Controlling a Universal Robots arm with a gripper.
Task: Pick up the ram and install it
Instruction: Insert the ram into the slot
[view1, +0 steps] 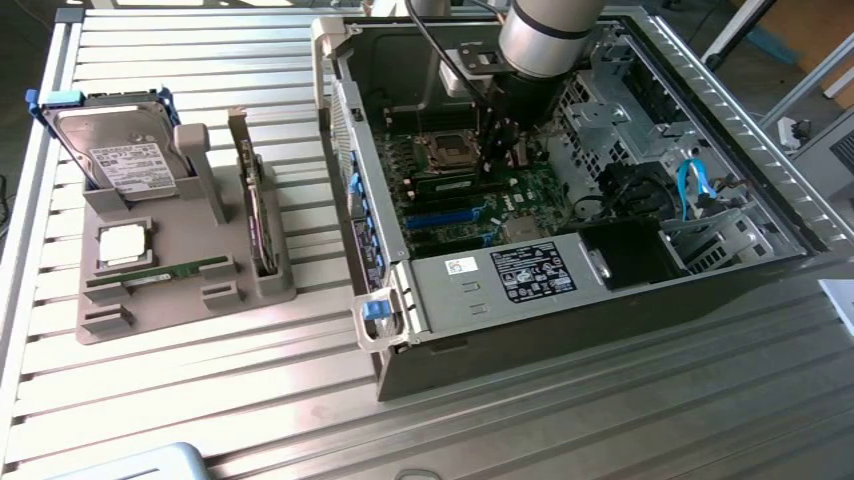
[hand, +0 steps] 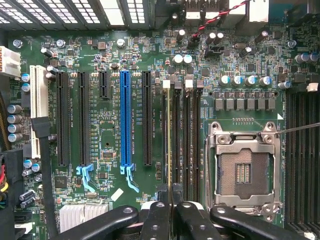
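One ram (hand: 169, 140) in gripper (hand: 170, 197) at memory slots (hand: 192, 145) beside socket (hand: 243, 170)

silver-grey cylindrical arm (view1: 545, 35), black cable (view1: 434, 45), black gripper (hand: 170, 220)

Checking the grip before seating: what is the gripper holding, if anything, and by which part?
The thin green ram stick, edge-on above the black memory slots, appears pinched by its flat faces at the upper edge in the gripper.
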